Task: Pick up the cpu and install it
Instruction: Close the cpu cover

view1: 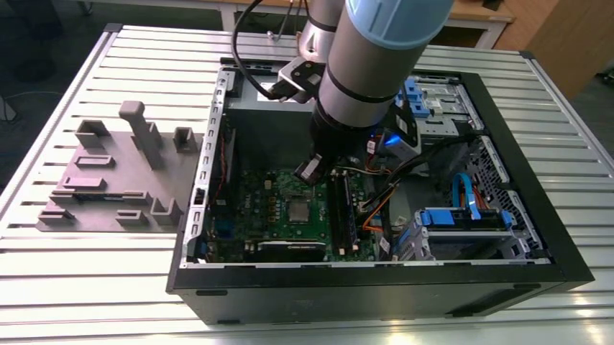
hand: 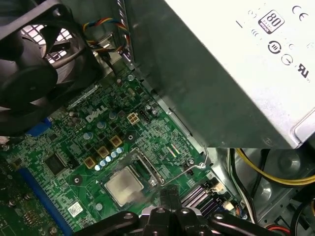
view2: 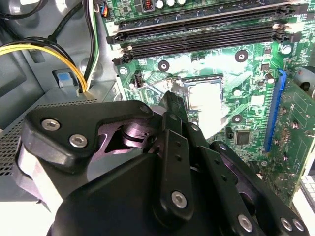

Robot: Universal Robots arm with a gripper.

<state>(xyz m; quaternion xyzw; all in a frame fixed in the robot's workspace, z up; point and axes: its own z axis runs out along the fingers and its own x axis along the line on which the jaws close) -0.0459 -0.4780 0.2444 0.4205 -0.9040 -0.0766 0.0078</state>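
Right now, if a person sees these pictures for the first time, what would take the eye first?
First the big arm, reaching down into the open black PC case on the slatted table. Next the green motherboard, with the shiny cpu lying in its socket close beside the gripper in both wrist views. On the exterior view's left, a mauve-grey tray lies beside the case.
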